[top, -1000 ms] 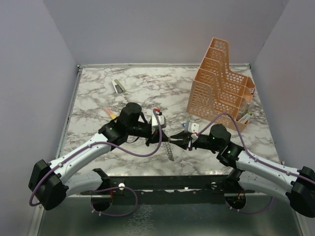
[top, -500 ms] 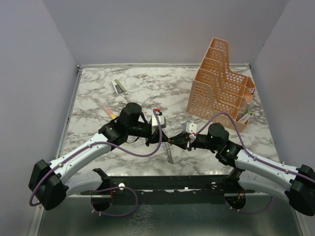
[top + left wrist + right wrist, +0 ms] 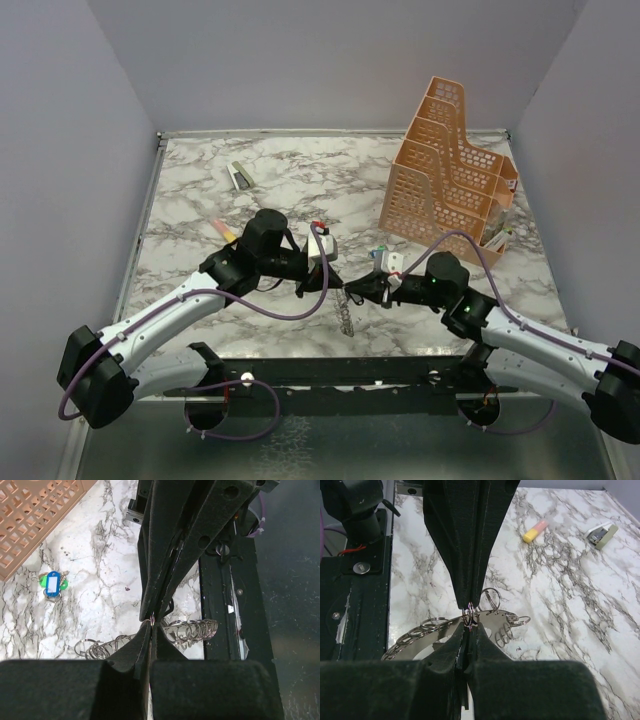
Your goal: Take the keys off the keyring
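Left jaws: the left gripper (image 3: 151,624) has its fingers pressed together, pinching a thin wire loop of the keyring (image 3: 346,315) at the very tips.
Right jaws: the right gripper (image 3: 468,627) is likewise closed, nipping the same bunch of wire; its tips meet the left tips nose to nose.
Meeting point: both sets of tips touch at one spot, raised above the table (image 3: 200,190).
Keyring: it hangs just below the joined tips, dangling towards the near table edge; from the right wrist it shows as a shiny curved band spreading to either side under the jaws.
Keys: the keys (image 3: 192,629) are strung along the ring as small silvery loops, in one cluster on each side of the left jaws, just beneath them.
Tag: a small blue and green tag (image 3: 51,584) lies flat on the marble, well apart from the jaws, on the rack side.
Rack: an orange mesh file rack (image 3: 450,170) stands beyond the right jaws.
Stick: a yellow and pink stick (image 3: 536,531) lies beyond the left jaws.
Stapler: a stapler (image 3: 239,175) sits farther still, near the far edge.
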You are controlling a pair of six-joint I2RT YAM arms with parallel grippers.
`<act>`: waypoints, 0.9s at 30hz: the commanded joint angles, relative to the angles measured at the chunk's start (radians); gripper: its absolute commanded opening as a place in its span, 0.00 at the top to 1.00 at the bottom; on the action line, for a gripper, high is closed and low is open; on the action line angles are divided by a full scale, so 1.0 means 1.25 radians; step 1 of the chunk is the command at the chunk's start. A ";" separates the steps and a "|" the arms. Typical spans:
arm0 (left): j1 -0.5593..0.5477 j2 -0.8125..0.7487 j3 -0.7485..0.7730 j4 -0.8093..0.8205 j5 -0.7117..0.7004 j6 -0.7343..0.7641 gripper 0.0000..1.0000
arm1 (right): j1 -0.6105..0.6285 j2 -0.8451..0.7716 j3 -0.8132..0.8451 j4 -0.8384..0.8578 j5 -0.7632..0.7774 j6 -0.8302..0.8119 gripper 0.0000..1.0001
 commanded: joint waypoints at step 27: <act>0.002 -0.025 -0.005 0.042 0.018 -0.016 1.00 | -0.001 0.013 -0.002 -0.028 0.017 0.002 0.93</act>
